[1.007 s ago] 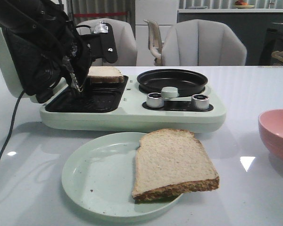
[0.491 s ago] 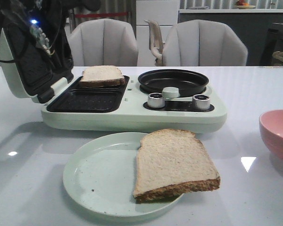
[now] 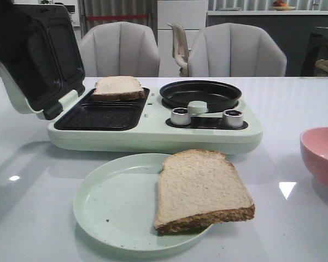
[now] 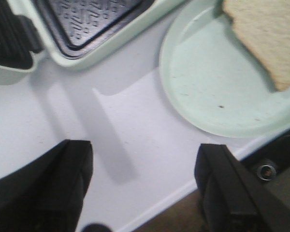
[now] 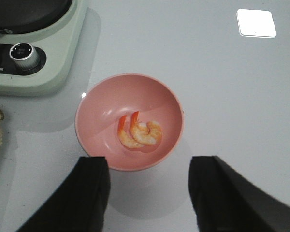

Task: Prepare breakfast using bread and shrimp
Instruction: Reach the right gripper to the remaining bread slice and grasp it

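Note:
One slice of bread (image 3: 118,87) lies at the back of the open sandwich maker's dark grill plate (image 3: 98,117). A second bread slice (image 3: 202,188) rests on the right half of a pale green plate (image 3: 109,207), overhanging its rim. Two curled orange shrimp (image 5: 140,133) sit in a pink bowl (image 5: 101,101) at the table's right. My left gripper (image 4: 145,164) hangs open and empty over bare table near the front edge, beside the plate (image 4: 208,82). On the near side of the bowl my right gripper (image 5: 147,179) is open, nothing between its fingers.
The pale green sandwich maker (image 3: 153,136) has its lid (image 3: 38,60) standing open at the left. It also has a round black pan (image 3: 199,93) and two silver knobs (image 3: 180,115) (image 3: 232,118). Grey chairs stand behind the table.
My left arm has pulled up and away from the grill plate to the upper left of the front view. The bread slice stays at the back of the grill.

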Robot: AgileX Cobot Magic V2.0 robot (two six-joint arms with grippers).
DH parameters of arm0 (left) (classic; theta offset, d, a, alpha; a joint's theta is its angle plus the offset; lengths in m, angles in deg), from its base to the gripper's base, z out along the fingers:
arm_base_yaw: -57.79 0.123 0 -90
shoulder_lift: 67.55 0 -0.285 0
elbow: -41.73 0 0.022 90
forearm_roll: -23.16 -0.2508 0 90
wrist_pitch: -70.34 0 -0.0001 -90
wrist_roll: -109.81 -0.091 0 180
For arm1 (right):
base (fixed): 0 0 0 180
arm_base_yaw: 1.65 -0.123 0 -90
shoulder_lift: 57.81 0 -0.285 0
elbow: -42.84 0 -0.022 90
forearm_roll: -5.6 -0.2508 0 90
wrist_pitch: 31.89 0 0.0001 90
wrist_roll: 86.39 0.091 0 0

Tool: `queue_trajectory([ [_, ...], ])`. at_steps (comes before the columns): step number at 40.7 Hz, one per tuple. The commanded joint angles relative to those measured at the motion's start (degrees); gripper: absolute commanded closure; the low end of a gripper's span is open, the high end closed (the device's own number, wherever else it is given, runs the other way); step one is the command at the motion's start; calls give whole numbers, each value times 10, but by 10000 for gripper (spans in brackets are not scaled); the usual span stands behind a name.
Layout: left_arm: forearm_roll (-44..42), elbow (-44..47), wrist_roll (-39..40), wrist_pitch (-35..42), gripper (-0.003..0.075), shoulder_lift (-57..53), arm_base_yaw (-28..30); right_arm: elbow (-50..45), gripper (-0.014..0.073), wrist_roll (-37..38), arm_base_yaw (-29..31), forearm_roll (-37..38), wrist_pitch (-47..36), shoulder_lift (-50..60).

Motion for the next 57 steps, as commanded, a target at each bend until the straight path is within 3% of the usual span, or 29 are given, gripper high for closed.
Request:
queue_trajectory([
  [1,76,-13,-55,12,219,-57,-3,14,109,-2,3,0,-40,-1],
  [10,114,34,-84,16,219,-150,-3,14,109,-2,3,-18,-32,-11],
  [16,114,81,-84,16,219,-202,-3,14,109,-6,0,-122,11,-43],
  [22,118,102,-84,16,219,-232,-3,14,109,-81,-39,-232,58,-114],
  [31,119,101,-84,17,219,-232,-3,14,109,-156,-132,-367,6,-245],
  [39,120,101,-84,28,219,-231,-3,41,109,-159,-187,-398,-60,-376],
  [57,120,101,-84,33,219,-231,-3,197,112,-161,-197,-399,-7,-567],
])
